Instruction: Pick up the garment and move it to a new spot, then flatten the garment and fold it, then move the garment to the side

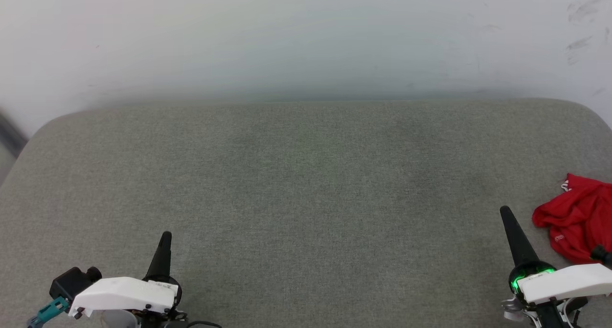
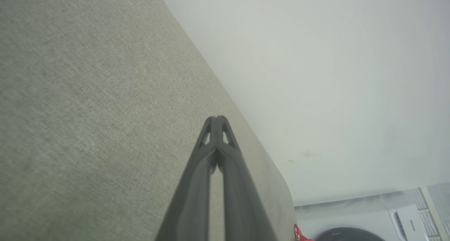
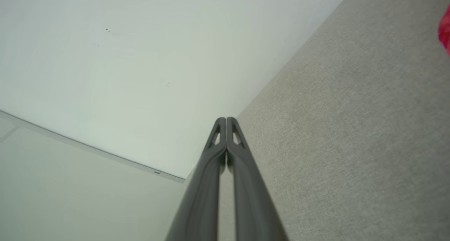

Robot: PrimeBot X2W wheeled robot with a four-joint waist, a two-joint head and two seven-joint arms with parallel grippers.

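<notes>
Low at the near edge, left arm and right arm point forward, both jaws pinched shut, empty. The crumpled red jersey garment sits at the right edge, just beside the right arm; the broad grey fabric worktop lies open between.

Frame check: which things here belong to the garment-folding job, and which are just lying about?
Job: garment, crumpled at the right edge of the grey surface; left gripper and right gripper, both shut, holding nothing.
Lying about: white appliance beyond the surface; wall.
</notes>
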